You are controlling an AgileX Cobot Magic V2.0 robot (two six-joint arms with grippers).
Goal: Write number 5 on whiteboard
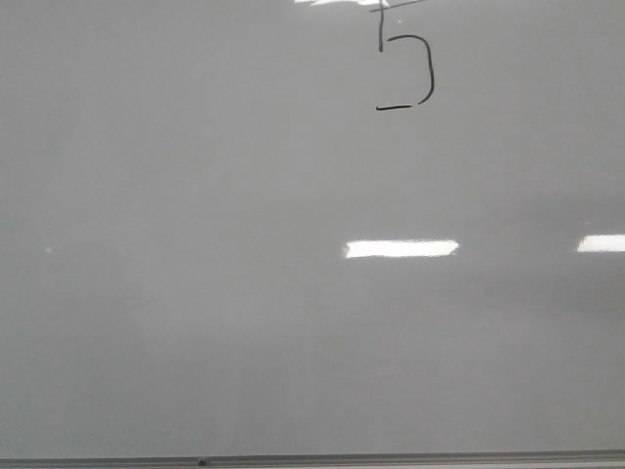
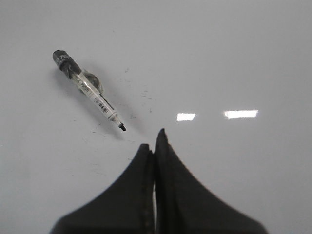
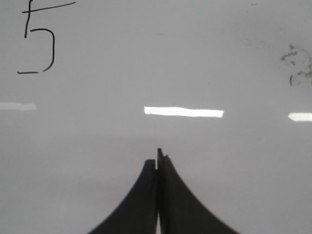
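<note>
Number 5 (image 1: 404, 70) sits upper centre on the whiteboard (image 1: 195, 293). Both hands are closed, empty; the marker (image 2: 89, 91) (light, slick) wants a mid-barrel grip.

Overall light: even, moderately bright, soft grey cast across the whiteboard (image 1: 195, 293).
Glare: bright white rectangular patches on the glossy surface, apparently reflected overhead lamps, in all three views.
Shadows: a faint soft one beside the marker (image 2: 87, 90).
Sharpness: front view slightly hazy; the left end effector (image 2: 155, 141) and right end effector (image 3: 158, 158) read as blurred dark shapes.
</note>
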